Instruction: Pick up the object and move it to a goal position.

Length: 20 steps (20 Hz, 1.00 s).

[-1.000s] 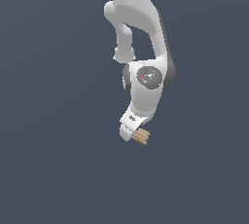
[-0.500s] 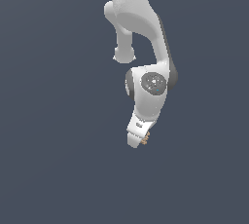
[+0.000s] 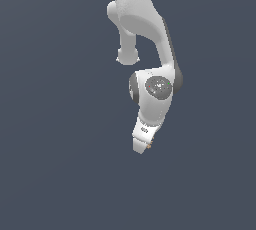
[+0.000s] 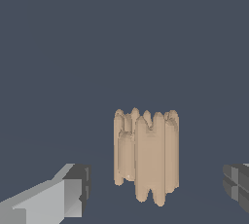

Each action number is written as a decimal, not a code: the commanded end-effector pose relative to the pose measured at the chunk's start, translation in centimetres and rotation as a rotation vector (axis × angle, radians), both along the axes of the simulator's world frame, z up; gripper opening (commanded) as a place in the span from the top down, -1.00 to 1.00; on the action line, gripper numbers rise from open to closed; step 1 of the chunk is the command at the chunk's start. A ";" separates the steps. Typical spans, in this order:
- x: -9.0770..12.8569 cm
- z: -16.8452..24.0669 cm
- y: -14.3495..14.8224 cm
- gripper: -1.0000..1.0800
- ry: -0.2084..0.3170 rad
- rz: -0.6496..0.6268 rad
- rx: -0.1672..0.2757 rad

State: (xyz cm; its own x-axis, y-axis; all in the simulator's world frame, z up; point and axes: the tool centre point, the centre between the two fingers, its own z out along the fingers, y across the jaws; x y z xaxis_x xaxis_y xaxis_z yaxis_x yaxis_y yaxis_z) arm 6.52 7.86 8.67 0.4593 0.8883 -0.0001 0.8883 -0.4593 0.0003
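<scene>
The object (image 4: 146, 157) is a small tan-brown lump with ridged sides. In the wrist view it stands between my two fingers, with a clear gap to each one. My gripper (image 4: 156, 184) is open around it: one finger (image 4: 73, 191) is on one side and the other finger (image 4: 237, 183) is at the frame's edge. In the exterior view the white gripper (image 3: 142, 146) points down and hides nearly all of the object (image 3: 149, 146); only a tiny tan speck shows at its tip.
A plain dark grey surface (image 3: 60, 174) fills both views. The white arm (image 3: 150, 39) reaches down from the top of the exterior view. No other objects show.
The arm has swung toward the exterior view's right and lowered. The gripper now covers the object, which showed plainly beside its tip one second ago.
</scene>
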 end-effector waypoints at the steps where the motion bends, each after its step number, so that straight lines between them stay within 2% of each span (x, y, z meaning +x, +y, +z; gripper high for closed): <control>1: 0.0 -0.5 0.0 -0.92 0.001 0.001 0.000; 9: -0.1 -4.3 0.0 -0.92 0.000 0.005 0.000; 15: 0.0 -4.9 0.0 -0.92 0.000 0.005 0.000; 16: 0.0 -4.9 0.0 1.00 0.000 0.005 0.000; 20: 0.0 -4.9 0.0 1.00 0.000 0.005 0.000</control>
State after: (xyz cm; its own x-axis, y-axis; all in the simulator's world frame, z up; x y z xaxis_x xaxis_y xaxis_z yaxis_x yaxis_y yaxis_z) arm 6.51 7.90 3.76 0.4547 0.8906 -0.0004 0.8906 -0.4547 -0.0003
